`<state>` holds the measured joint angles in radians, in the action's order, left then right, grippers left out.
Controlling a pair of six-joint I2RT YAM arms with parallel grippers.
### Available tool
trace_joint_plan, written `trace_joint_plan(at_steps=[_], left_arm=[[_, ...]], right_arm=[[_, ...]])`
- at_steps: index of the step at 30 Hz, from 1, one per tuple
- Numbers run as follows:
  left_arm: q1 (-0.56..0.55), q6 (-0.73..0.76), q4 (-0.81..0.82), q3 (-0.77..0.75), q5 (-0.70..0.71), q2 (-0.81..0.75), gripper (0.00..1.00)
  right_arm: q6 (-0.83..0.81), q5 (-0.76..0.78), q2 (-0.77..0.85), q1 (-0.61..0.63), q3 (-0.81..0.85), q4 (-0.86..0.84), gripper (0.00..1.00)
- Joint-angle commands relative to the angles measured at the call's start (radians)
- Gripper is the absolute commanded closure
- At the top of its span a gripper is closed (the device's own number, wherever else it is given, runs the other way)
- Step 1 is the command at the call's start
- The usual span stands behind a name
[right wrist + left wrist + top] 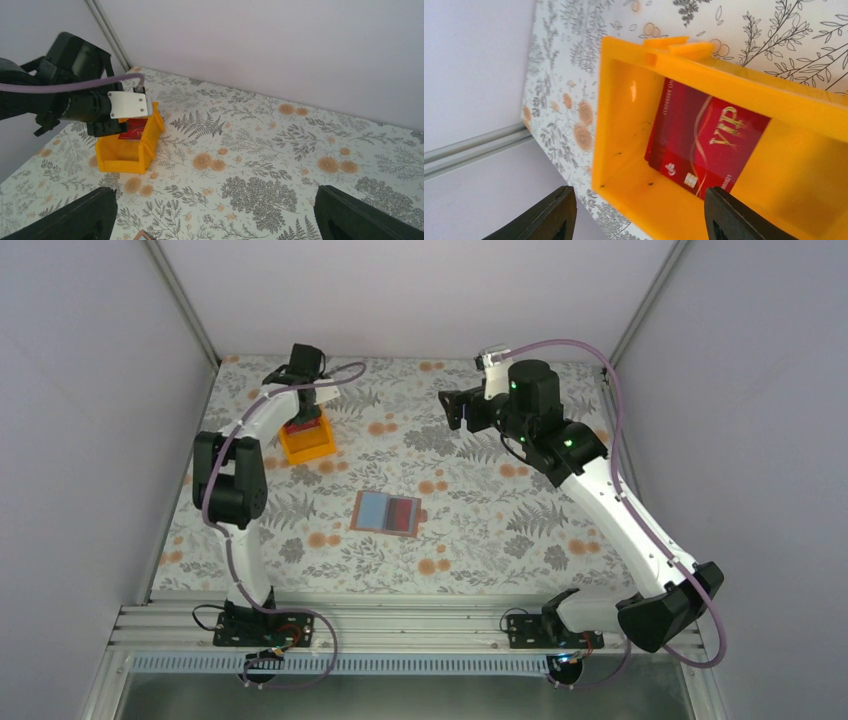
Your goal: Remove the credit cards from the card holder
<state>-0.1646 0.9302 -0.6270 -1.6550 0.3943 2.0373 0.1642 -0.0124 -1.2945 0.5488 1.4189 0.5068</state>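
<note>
- The red card (706, 145) lies inside the orange tray (624, 165), with one edge against a side wall. Gold letters on it read "VIP". A small gold chip sits near one end, and the row of small print along a short edge is too fine to read with certainty.
- The left arm's fingers (556, 217) hang just above the tray, spread apart and holding nothing; the card is not touching them.
- The wallet (375, 511) lies open and flat at the middle of the worktop (500, 530). Its left half shows pale blue lining and its right half shows a second red card (404, 513). No writing on that card can be read from overhead.
- The tray stands near the far left corner, close to the worktop's left edge and well apart from the wallet.
- Floral worktop surrounds the wallet on every side, leaving open room around it.
- The right arm's fingers (350, 215) stand wide and hold nothing. They are raised over the far right part of the worktop, facing the tray and well apart from both tray and wallet.
</note>
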Motion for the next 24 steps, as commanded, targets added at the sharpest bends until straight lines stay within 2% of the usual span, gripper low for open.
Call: trace_joint_plan(at_steps=[1,5,9,17,20,24], left_arm=[[0.011,0.029,-0.015,0.018,-0.050,-0.085,0.34],[0.010,-0.002,-0.033,-0.002,-0.109,-0.137,0.34],[0.011,-0.092,-0.123,-0.040,-0.303,-0.233,0.34],[-0.002,-0.127,-0.246,0.164,-0.454,-0.414,0.37],[-0.003,-0.135,-0.236,0.248,-0.442,-0.460,0.37],[0.002,-0.124,-0.147,0.302,-0.328,-0.408,0.41]], right_arm=[[0.003,-0.029,0.007,-0.009,-0.014,0.006,0.00],[0.010,-0.056,0.001,-0.010,-0.013,0.021,0.00],[0.009,-0.136,-0.031,-0.011,-0.003,0.058,0.00],[0.020,-0.338,-0.102,-0.011,-0.016,0.083,0.00],[0.031,-0.406,-0.129,-0.010,-0.025,0.084,0.00],[0.041,-0.454,-0.168,-0.010,-0.028,0.082,0.00]])
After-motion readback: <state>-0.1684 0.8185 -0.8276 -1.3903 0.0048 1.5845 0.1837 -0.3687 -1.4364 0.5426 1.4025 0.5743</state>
